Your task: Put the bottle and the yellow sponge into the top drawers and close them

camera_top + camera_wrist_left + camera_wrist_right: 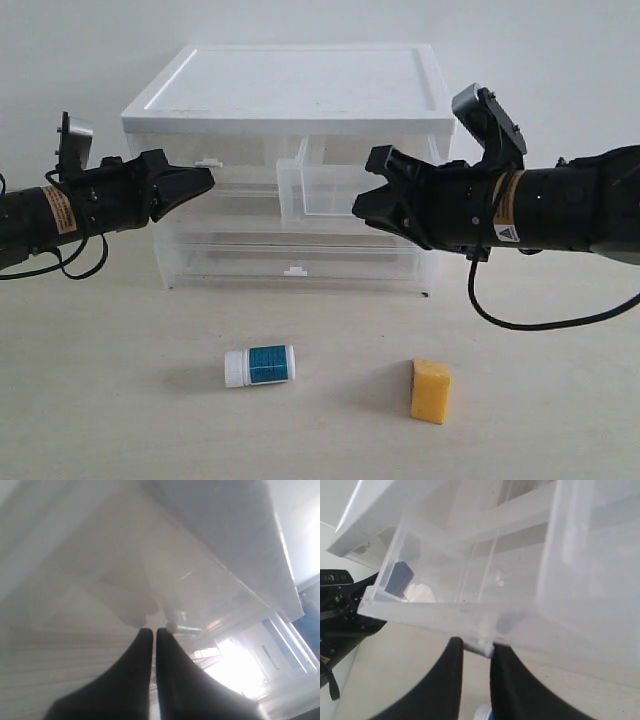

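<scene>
The bottle [260,365] lies on its side on the table in front of the cabinet, and its cap [484,712] shows below my right fingers. Right of it stands the yellow sponge [430,390]. The top right drawer [322,190] is pulled out. My right gripper [366,192] [478,647] is at its front, shut on its white handle tab [481,647]. The top left drawer [240,150] is in. My left gripper [208,178] [150,630] is shut and empty, its tips just beside that drawer's handle tab [208,160] [176,625].
Two full-width drawers sit shut under the top pair, the lower one with a handle tab [294,270]. The cabinet has a white top [300,85]. A black cable [520,322] hangs under my right arm. The left arm [340,610] shows in the right wrist view.
</scene>
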`<state>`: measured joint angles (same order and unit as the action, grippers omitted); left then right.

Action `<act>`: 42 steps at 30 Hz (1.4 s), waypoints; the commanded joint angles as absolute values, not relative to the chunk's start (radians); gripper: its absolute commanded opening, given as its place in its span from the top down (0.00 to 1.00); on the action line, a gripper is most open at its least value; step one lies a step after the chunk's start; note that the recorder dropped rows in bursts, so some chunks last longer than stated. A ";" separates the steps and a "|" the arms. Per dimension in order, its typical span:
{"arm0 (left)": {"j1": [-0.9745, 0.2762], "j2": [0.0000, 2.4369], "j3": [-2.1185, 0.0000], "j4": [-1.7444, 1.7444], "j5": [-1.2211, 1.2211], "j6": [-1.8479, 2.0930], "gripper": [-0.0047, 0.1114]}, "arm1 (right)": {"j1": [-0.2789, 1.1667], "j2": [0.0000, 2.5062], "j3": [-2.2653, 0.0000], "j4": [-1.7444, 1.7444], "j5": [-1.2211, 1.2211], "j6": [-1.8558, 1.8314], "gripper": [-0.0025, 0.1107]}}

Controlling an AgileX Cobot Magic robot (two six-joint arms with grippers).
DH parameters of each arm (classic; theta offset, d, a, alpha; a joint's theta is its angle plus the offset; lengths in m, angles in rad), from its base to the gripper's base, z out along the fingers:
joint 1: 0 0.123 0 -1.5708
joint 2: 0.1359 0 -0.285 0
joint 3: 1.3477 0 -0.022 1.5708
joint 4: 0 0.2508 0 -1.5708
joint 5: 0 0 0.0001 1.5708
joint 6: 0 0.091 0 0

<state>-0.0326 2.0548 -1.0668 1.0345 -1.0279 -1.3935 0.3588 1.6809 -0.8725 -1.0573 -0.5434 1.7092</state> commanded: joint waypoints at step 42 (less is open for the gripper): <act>-0.021 2.052 -1.083 0.940 -0.968 -1.383 0.93 | 0.825 1.755 -0.980 -1.744 -0.170 1.642 0.46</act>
<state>-0.0326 2.0548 -1.0668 1.0345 -1.0223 -1.3935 0.8102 1.7263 -0.9747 -1.7418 -0.2849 1.6963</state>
